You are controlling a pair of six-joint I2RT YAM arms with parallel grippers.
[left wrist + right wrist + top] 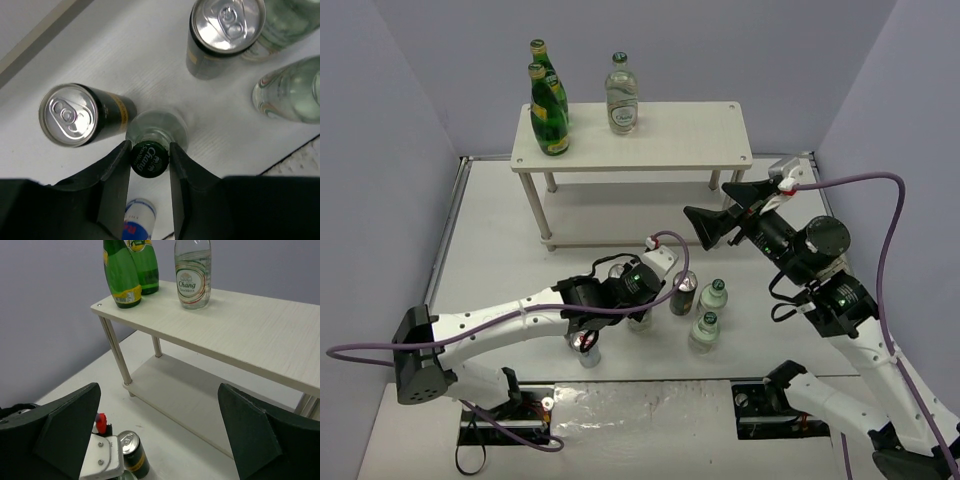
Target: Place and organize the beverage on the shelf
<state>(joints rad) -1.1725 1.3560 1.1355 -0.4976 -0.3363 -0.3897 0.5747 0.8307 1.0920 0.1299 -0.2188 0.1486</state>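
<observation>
The shelf (660, 140) stands at the back and bears two dark-green bottles (549, 112) and one clear bottle (621, 97); in the right wrist view they show as the green bottles (122, 275) and the clear bottle (192, 277) on the board (260, 325). My left gripper (150, 159) is shut on the dark cap of an upright clear bottle (157, 127) on the table, at the left gripper (640, 285) in the top view. My right gripper (708, 228) is wide open and empty in the air, facing the shelf.
Around the held bottle stand two black cans (67, 115) (225, 30), two clear bottles (290, 90) (292, 22) and a silver-blue-red can (137, 220). In the top view a black can (684, 292) and clear bottles (713, 297) (705, 330) stand right of the left gripper. The shelf's lower tier (200, 395) is bare.
</observation>
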